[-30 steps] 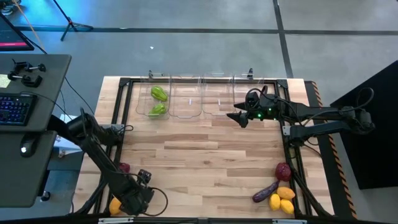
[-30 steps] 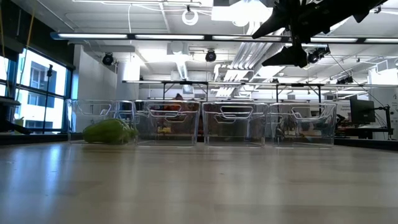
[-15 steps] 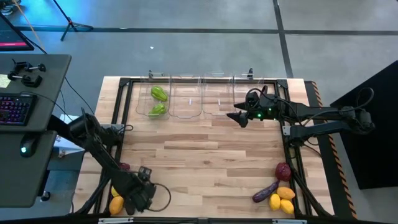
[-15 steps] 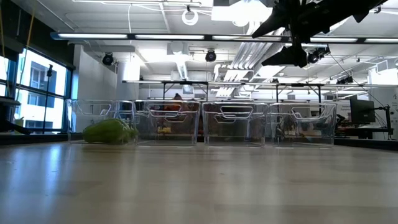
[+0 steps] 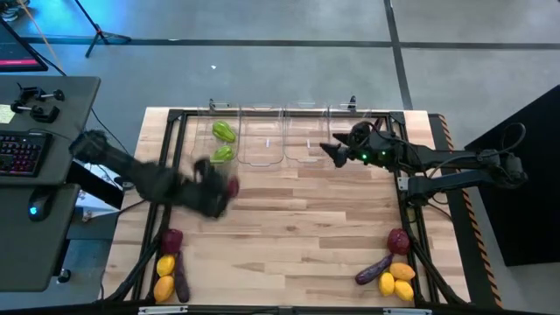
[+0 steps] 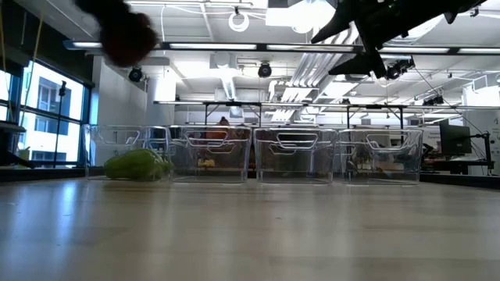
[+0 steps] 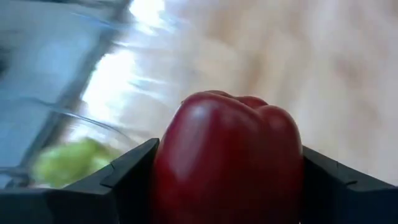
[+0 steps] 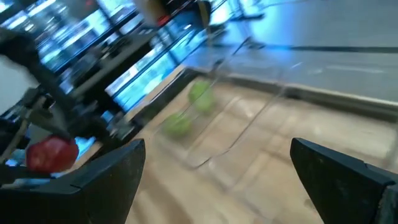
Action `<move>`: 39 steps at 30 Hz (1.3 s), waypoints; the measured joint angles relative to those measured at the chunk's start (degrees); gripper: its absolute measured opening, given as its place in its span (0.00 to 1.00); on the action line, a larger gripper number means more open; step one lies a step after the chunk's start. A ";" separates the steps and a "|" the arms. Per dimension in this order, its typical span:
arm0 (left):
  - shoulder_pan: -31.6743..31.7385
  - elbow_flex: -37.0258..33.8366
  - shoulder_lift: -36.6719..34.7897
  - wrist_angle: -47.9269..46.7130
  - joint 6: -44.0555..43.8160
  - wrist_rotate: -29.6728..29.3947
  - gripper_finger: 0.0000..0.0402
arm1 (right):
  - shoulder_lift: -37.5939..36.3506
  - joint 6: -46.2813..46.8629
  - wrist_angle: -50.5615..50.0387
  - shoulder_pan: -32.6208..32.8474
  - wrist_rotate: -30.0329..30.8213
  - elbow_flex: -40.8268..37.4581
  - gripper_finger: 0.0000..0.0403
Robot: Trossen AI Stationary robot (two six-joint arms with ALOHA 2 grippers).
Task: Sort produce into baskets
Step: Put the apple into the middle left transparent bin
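High view, left gripper (image 5: 219,188) carrying a red pepper (image 7: 227,158) clamped in its jaws above the bench (image 5: 297,219), green peppers (image 5: 222,142) lying in the eleven-o'clock basket (image 5: 219,143), right gripper (image 5: 328,150) hovering wide-jawed over the baskets at one o'clock.

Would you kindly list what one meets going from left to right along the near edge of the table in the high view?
Left pile: dark red pepper, yellow fruit, orange fruit → eggplant → right pile: second eggplant → lemons.
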 joint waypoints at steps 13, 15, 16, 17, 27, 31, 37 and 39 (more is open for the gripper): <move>35.03 0.00 7.12 46.91 31.36 6.32 0.71 | 0.00 2.82 5.90 0.00 0.16 0.00 0.97; 36.79 0.00 7.69 48.03 31.42 6.33 0.71 | 0.00 2.83 5.88 0.34 -1.15 0.00 0.97; 37.42 0.00 7.76 48.54 30.80 6.35 0.71 | 0.00 2.83 5.85 0.61 -1.48 0.00 0.97; 37.91 0.00 7.76 48.41 30.35 6.33 0.71 | 0.00 2.84 5.84 1.04 -1.48 0.00 0.97; 38.40 0.02 8.28 49.50 22.48 9.44 0.72 | 0.00 2.82 5.70 3.78 1.58 0.00 0.97; 39.37 -0.02 8.39 49.43 21.80 11.88 0.75 | 0.00 2.81 5.68 3.78 1.78 0.00 0.97; 40.96 -0.02 8.46 49.17 22.59 12.89 0.87 | 0.00 2.69 5.66 3.78 1.76 0.00 0.97; 41.07 -0.02 8.46 48.96 24.68 12.89 0.90 | 0.00 2.44 5.64 3.78 1.78 0.00 0.97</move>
